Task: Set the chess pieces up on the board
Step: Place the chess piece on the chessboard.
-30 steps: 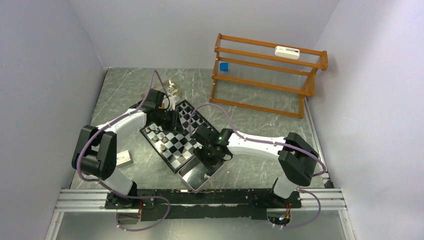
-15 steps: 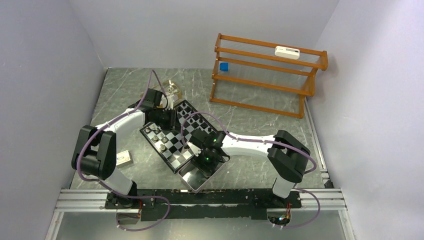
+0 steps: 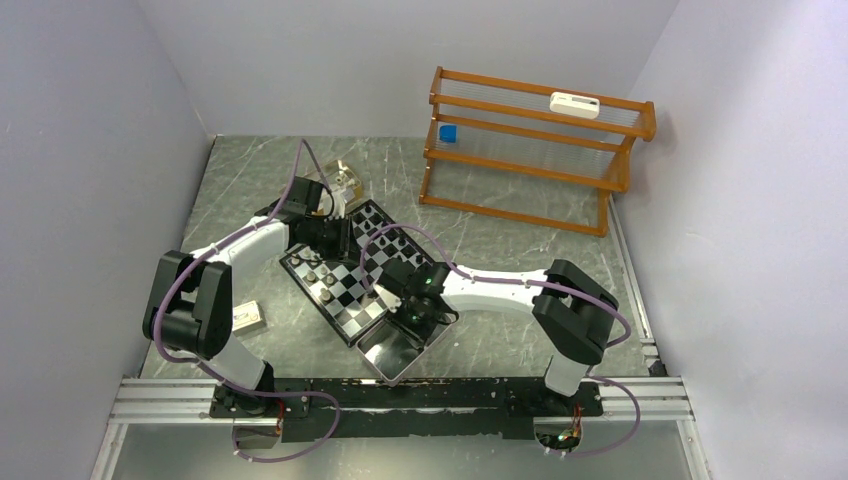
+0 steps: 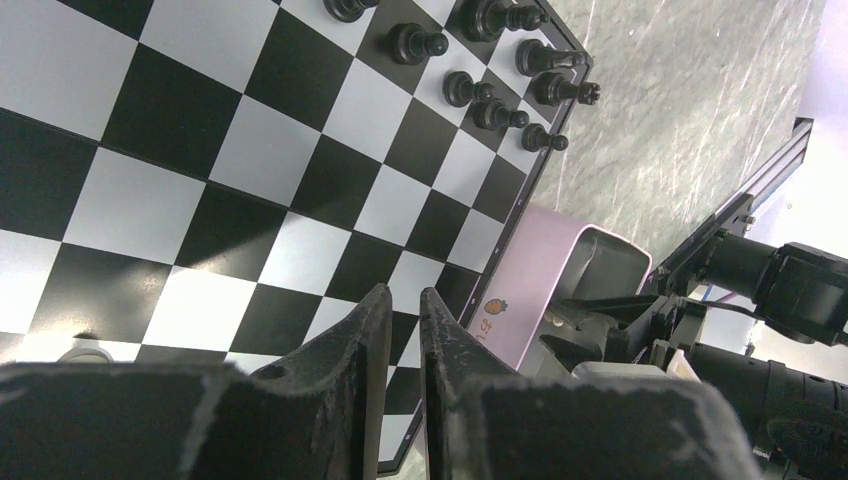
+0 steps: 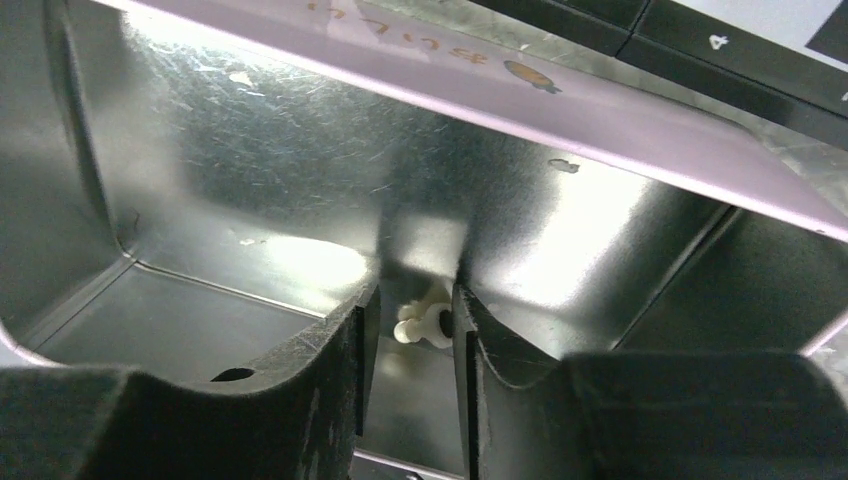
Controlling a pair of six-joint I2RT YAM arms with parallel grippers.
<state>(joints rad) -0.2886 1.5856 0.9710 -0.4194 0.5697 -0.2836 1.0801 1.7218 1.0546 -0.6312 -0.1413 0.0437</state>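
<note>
Right claw (image 5: 410, 300) has dropped into the tray (image 5: 250, 150), narrowing around a white piece (image 5: 424, 325) between its jaws, not yet clamped; pickup looks imminent.

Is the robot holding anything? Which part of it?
Left gripper: nothing in its jaws. Right gripper: its jaws flank a white piece lying in the tray, one at each end; a firm grip cannot be told.

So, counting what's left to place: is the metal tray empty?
Not empty: one cream piece lies in the metal tray, between the fingers of the right claw. No other shows, though the claw hides part of the floor.
</note>
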